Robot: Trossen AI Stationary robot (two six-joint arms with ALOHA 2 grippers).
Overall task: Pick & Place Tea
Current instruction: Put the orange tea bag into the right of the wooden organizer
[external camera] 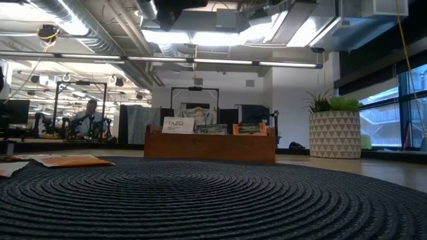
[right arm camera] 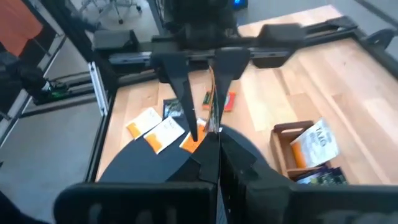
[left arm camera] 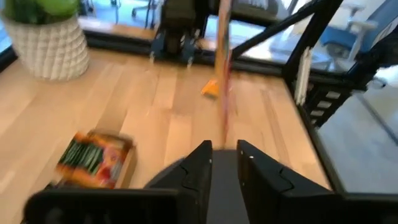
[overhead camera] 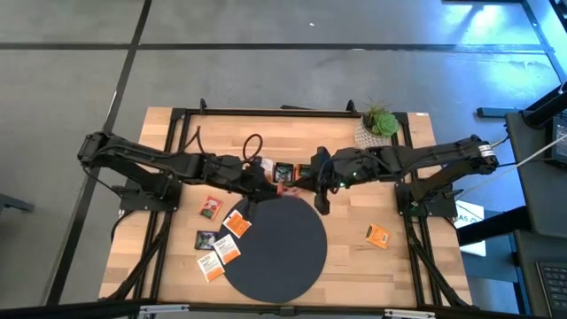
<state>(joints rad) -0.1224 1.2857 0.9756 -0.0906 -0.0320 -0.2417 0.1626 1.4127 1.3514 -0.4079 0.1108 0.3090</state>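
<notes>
Sachet [right arm camera: 213,106]: thin, light, floppy; take by an edge.
Right gripper [right arm camera: 214,140]: jaws pinching it.
Left gripper [left arm camera: 224,152]: jaws slightly parted around it.

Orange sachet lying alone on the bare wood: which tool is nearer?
Right. The right tool is nearer the lone orange sachet; the left tool sits farther across the mat.

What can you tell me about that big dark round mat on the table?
The dark round mat is a large flat disc, nearly black, woven in concentric rings like coiled cord, as the low view shows. It lies flat on the wooden table, toward the near edge, below the two grippers. Several tea sachets lie by its left rim, at least one of them overlapping the rim. Its middle looks bare.
</notes>
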